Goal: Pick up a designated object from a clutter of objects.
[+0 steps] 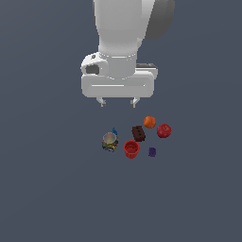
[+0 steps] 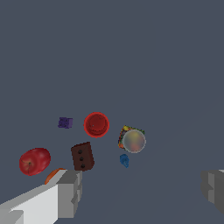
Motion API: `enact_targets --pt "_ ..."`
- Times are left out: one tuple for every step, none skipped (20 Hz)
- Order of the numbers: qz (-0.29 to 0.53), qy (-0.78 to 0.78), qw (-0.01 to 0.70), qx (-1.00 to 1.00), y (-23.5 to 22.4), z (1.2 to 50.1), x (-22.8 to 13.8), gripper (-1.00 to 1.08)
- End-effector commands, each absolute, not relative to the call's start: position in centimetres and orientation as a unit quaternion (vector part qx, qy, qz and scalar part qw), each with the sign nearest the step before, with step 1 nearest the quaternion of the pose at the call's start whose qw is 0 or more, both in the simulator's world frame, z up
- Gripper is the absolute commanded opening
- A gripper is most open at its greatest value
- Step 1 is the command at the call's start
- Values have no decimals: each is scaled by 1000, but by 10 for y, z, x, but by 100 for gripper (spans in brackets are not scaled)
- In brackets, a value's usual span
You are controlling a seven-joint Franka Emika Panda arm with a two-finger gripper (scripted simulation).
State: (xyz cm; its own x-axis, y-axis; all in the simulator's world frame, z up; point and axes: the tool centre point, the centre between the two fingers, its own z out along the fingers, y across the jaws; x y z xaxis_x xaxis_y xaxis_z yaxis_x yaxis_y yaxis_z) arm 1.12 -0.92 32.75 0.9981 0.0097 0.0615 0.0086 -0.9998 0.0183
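The brown block [image 1: 138,133] lies on the dark grey floor [image 1: 47,198] a little right of the centre of the exterior view, tilted, with three darker holes on its face (they are seen better in the wrist view, where the block [image 2: 82,156] is in the lower left part of the frame). In the exterior view the red cup [image 1: 132,149] stands just below the block, near its lower corner, upright with its mouth up; if they touch I cannot tell. The orange ball [image 1: 149,122] is just beside the block on the upper right, and the red apple-like ball [image 1: 164,130] is close to the right of the orange one. The tiny purple piece [image 1: 151,151] lies a bit right of the cup, apart from it. To the left of the block, with a clear gap, stands the multicoloured can [image 1: 109,142], and a small blue piece [image 1: 114,130] is seen at its upper edge. The gripper [image 1: 118,101] hangs above the group in the upper middle of the exterior view, touching nothing; its two fingers stand wide apart and nothing is between them. In the wrist view one finger [image 2: 70,192] covers part of the orange ball [image 2: 53,174].
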Motion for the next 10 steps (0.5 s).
enact_targets --pt "29 9 9 999 -5 316 11 100" --pt "29 11 9 999 -2 311 11 100" --pt "28 13 10 999 0 305 11 100" --pt "27 16 10 999 3 298 11 100" --pt "26 18 10 999 6 291 11 100" --pt "26 21 10 999 9 283 10 100" --pt "25 25 10 999 12 274 10 100" --pt "24 28 10 999 16 265 9 100" --pt "23 32 10 999 20 256 8 100" --pt "21 36 10 999 24 246 6 100"
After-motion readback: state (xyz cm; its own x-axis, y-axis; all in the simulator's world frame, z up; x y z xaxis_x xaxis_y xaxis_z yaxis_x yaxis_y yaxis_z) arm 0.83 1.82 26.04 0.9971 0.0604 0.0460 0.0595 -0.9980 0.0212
